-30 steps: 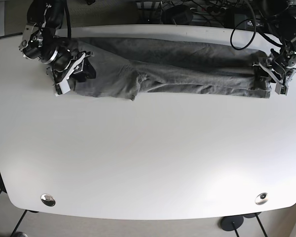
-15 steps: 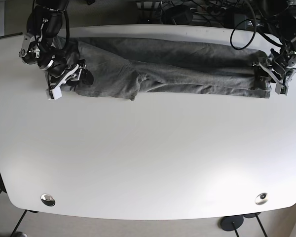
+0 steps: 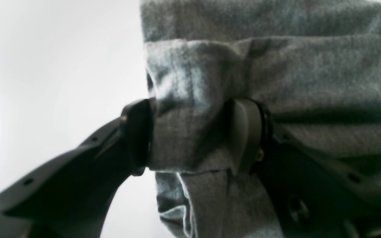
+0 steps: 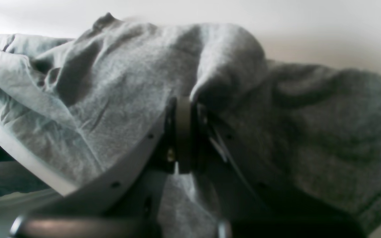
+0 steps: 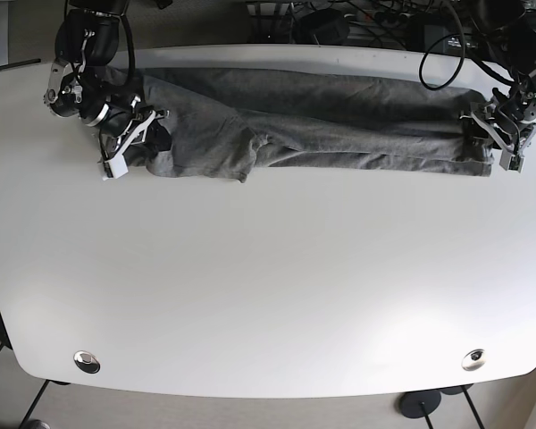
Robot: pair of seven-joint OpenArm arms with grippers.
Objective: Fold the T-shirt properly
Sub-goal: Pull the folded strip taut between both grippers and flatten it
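The white table (image 5: 268, 295) carries a grey T-shirt (image 5: 313, 134), stretched as a long band along its far edge. The cloth looks soft, light and limp, best held at its ends. The right gripper (image 4: 184, 132) has its jaws clamped on one bunched end; the left gripper (image 3: 190, 135) is part open around the other.

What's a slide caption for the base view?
The right gripper pinches one end of a grey T-shirt on the white table; the left is part open around the other.

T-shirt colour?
Plain heathered grey T-shirt; the left wrist view shows it best.
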